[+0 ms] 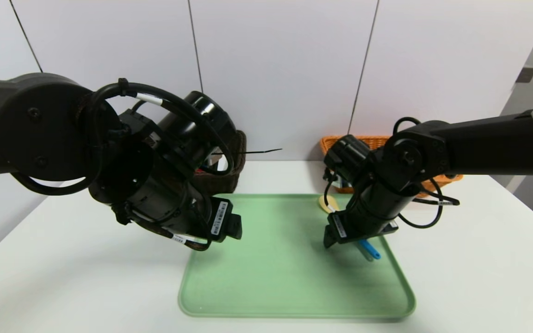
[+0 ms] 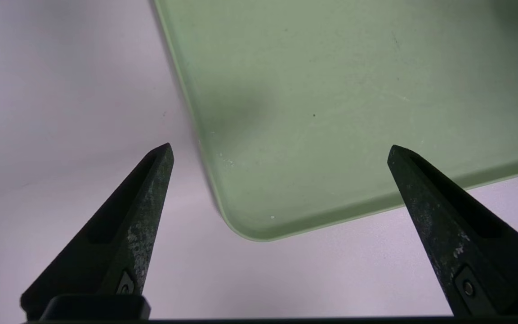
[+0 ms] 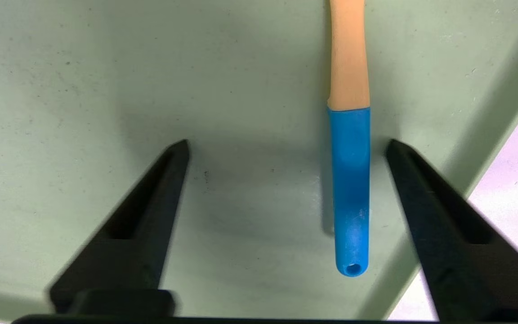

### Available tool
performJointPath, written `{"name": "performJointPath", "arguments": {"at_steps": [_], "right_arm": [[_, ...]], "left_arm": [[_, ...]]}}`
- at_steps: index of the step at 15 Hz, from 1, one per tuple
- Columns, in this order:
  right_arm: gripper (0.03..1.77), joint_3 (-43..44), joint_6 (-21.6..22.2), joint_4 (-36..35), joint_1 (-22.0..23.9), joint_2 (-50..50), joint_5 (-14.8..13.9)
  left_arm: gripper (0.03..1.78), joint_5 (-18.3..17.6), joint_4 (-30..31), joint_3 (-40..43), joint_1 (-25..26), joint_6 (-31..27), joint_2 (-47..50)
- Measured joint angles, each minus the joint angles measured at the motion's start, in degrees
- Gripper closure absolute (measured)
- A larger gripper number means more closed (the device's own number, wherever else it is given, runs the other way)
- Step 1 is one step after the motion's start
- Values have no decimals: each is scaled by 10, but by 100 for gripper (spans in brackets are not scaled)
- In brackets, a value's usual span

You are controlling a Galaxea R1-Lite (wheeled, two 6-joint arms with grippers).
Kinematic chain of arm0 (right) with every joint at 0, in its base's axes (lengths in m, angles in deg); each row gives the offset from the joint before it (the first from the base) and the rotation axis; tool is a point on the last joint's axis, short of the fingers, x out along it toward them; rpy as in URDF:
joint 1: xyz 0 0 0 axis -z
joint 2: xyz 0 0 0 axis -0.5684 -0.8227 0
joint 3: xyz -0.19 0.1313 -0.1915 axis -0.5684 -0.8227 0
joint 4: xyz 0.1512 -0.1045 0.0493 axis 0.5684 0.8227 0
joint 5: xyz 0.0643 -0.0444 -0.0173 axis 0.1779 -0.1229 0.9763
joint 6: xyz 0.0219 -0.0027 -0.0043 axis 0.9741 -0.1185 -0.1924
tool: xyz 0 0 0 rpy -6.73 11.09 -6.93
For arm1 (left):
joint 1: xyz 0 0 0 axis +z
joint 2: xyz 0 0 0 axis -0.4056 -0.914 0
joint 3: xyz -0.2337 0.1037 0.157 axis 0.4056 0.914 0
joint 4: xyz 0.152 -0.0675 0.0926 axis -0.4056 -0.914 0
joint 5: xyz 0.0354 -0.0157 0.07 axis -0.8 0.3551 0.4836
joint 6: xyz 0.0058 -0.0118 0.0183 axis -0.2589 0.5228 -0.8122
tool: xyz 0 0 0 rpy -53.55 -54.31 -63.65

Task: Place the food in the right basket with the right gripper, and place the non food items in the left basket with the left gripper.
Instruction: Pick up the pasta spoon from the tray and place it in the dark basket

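Spoon (image 3: 351,180), pale wood with a smooth blue handle, lies on the green tray (image 1: 294,312), near its right side. Our right gripper (image 3: 288,146) is above it, with its fingers wide apart on both sides of the handle. Our left gripper (image 2: 280,146) is over the near left part of the tray, also wide and holding nothing. We should centre the right one before closing, because the handle is nearer to one finger; then we close softly, so the slim, rounded handle does not roll. The tray is flat with a low rim, and the orange basket (image 1: 447,179) is woven wicker.
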Motion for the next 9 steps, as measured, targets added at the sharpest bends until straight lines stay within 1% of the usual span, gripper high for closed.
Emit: {"name": "performJointPath", "arguments": {"at_steps": [2,5,6,7,8,9], "right_arm": [[69,0,1,0,0,0,0],[101,0,3,0,0,0,1],[131,0,2,0,0,1,1],[168,0,3,0,0,1,1],[163,0,3,0,0,0,2],[163,-1,3,0,0,0,2]], "left_arm": [[12,0,0,-1,0,0,0],[12,0,0,-2,0,0,0],[12,1,0,-2,0,0,0],[12,1,0,-2,0,0,0],[12,1,0,-1,0,0,1],[12,1,0,-1,1,0,1]]}}
